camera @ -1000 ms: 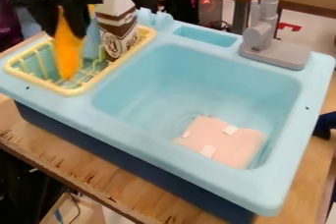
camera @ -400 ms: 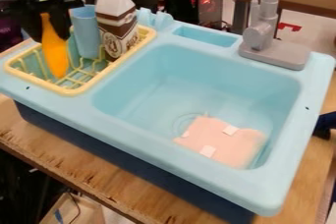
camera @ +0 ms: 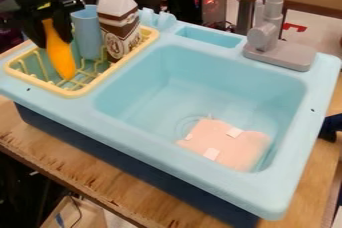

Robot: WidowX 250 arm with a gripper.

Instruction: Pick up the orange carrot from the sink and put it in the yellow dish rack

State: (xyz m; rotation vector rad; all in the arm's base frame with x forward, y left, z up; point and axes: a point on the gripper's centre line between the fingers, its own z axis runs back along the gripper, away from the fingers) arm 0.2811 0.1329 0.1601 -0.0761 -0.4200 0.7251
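A smooth, plain orange object (camera: 61,58), elongated and bulging toward its tapered lower tip, leans slightly, lower end within the yellow dish rack's rim (camera: 72,93).

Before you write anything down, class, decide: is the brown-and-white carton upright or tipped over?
Upright: the carton stands in the yellow rack, its peaked white top uppermost, brown sides below.

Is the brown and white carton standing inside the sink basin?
No, the carton stands in the yellow-rimmed dish rack, beside the basin.
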